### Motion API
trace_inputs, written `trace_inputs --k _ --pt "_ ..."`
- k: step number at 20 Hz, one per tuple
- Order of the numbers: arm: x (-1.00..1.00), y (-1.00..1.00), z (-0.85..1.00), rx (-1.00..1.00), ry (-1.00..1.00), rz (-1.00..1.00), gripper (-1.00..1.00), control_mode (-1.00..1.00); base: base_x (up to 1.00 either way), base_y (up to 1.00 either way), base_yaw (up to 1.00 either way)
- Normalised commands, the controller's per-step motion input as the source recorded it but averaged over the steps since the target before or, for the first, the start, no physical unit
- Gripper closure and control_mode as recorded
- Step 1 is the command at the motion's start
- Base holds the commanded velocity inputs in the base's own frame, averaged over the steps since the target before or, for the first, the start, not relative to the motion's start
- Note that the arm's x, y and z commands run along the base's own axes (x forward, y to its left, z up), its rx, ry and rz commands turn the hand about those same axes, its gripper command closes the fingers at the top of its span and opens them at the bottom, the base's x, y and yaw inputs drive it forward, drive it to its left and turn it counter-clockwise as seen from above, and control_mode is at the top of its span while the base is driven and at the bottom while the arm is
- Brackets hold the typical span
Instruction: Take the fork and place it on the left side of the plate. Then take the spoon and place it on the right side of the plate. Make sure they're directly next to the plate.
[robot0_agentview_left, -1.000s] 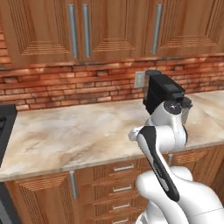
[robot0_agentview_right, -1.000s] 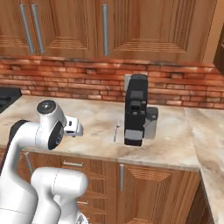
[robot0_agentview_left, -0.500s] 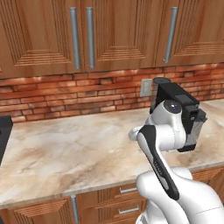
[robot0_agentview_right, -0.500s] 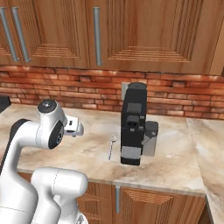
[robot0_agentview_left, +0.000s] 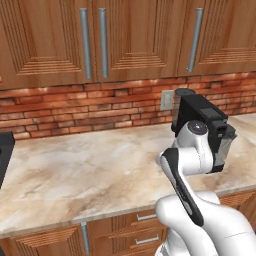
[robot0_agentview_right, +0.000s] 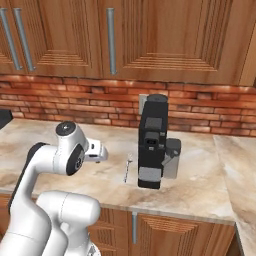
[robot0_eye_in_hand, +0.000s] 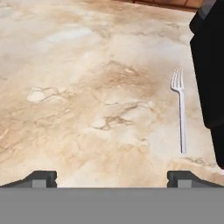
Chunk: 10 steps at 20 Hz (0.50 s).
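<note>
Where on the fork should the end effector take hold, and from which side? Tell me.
Grip the fork at mid-handle, from straight above, fingers closing across its width. It lies flat on the marble counter, and the black coffee machine stands close on one side, so a sideways approach looks cramped. The end effector is open.

No readable text, label or brand (any surface).
</note>
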Motion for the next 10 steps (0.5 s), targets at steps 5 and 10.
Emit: trace_inputs --k 5,10 --pt "0.49 -0.65 -0.41 -0.04 0.08 0.0 -1.0 -1.0 0.0 0.0 0.0" --pt "0.79 -0.66 -0.37 0.0 0.08 0.0 -1.0 -1.0 0.0 0.0 0.0"
